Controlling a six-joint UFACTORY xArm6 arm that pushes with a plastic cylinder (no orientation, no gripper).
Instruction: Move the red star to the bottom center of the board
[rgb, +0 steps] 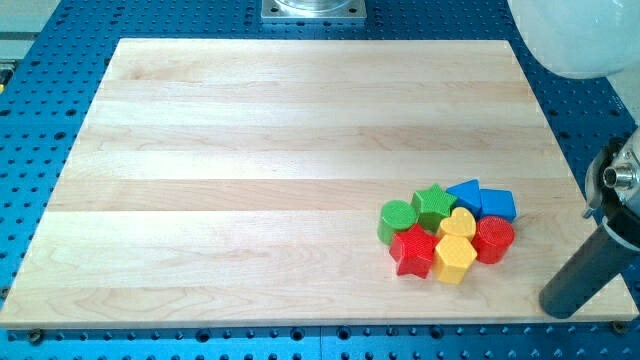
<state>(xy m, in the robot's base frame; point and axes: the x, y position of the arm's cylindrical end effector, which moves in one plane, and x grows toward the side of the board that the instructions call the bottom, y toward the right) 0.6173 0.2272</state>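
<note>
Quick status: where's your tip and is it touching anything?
My tip: no gripper, holding nothing; on the board's bottom-right edge, right of the red star and cluster, touching no block.

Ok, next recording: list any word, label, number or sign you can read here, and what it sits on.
None: no readable text anywhere in the camera view.
The wooden board, the coloured blocks, including the red star, and the blue perforated table are all unmarked.
My tip bears nothing either.
</note>
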